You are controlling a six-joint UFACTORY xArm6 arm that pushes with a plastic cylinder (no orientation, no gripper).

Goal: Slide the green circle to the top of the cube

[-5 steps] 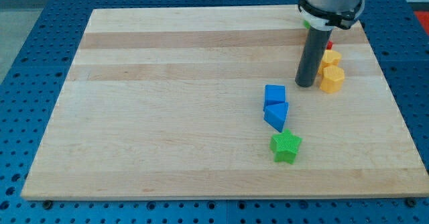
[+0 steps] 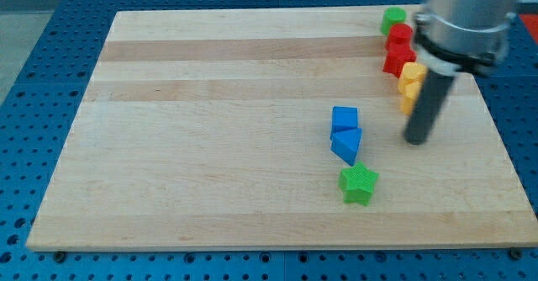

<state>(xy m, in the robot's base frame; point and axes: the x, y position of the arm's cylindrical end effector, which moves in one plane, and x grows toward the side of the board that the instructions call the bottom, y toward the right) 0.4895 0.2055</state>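
The green circle sits at the board's top right edge. The blue cube stands near the board's middle right, with a blue triangular block touching it below. My tip is down on the board to the right of the blue blocks, well below the green circle and apart from all blocks. The rod is blurred with motion.
Two red blocks lie just below the green circle. Yellow blocks lie below them, partly hidden by the rod. A green star lies below the blue triangular block. The board's right edge is well to the right of my tip.
My tip has moved right and down the view, from left of the yellow blocks to below them. The green circle and red blocks, hidden before by the arm, now show.
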